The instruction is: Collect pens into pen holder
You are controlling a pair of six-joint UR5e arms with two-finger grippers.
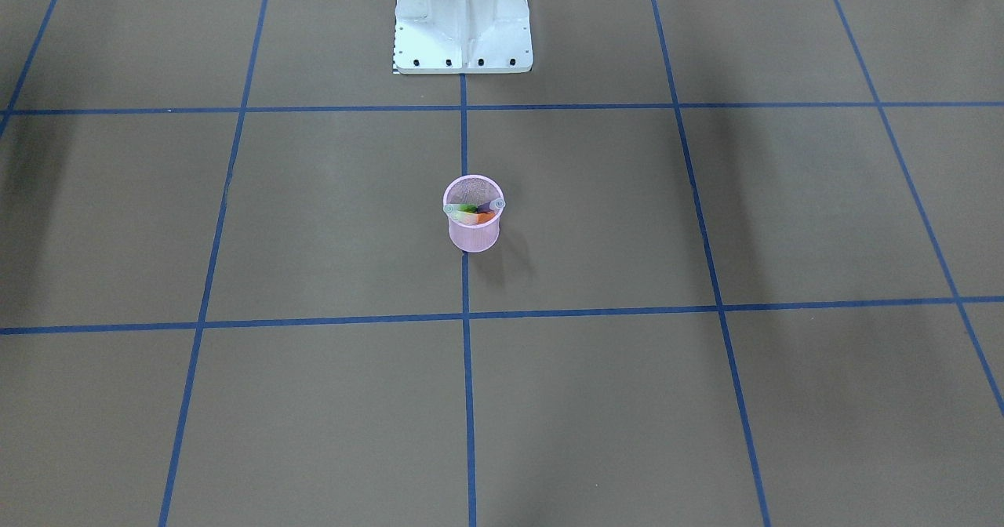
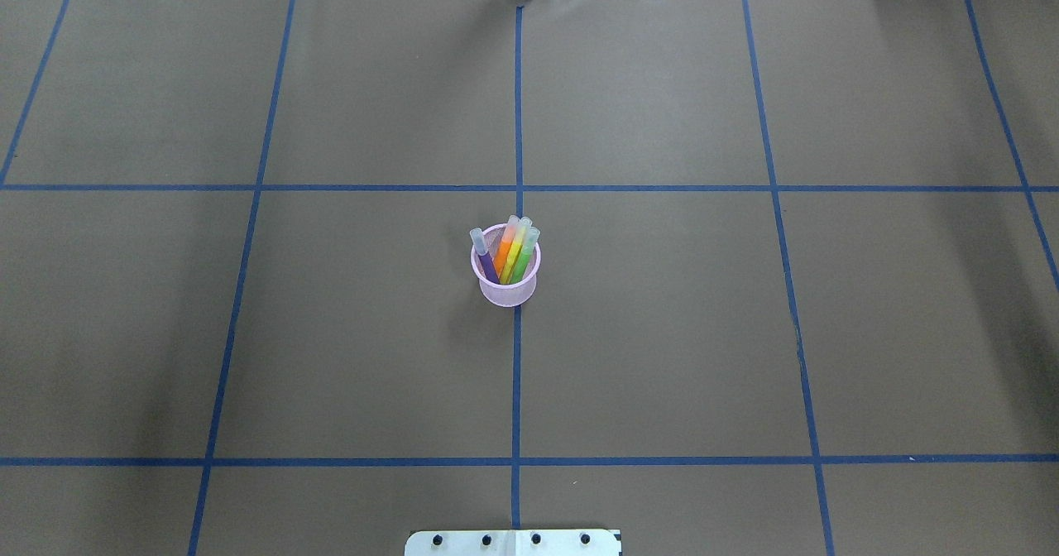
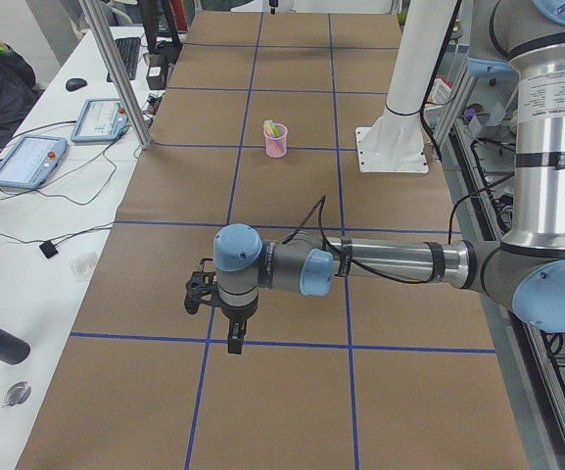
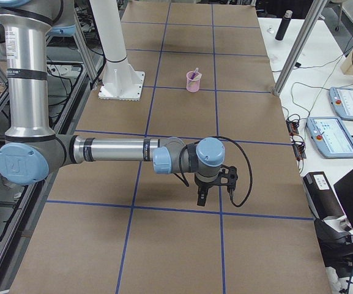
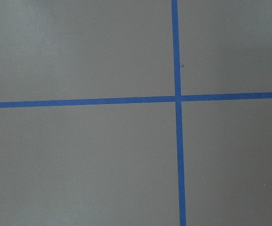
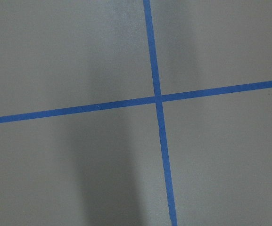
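Overhead exterior view gives me the small pink wire-mesh cylindrical pen holder, upright on the centre blue tape line of the brown paper-covered table, well out from the white metal robot base. Inside it, the slim purple pen leans alone on the left. The orange pen and bright green pen lean on the right with a yellow stick between them, whitish caps poking over the rim. Well apart from the holder, out at the table's ends, left gripper and right gripper point down over the paper. I cannot tell whether their fingers are apart or together. Both wrist cameras show me only paper and tape crossings.
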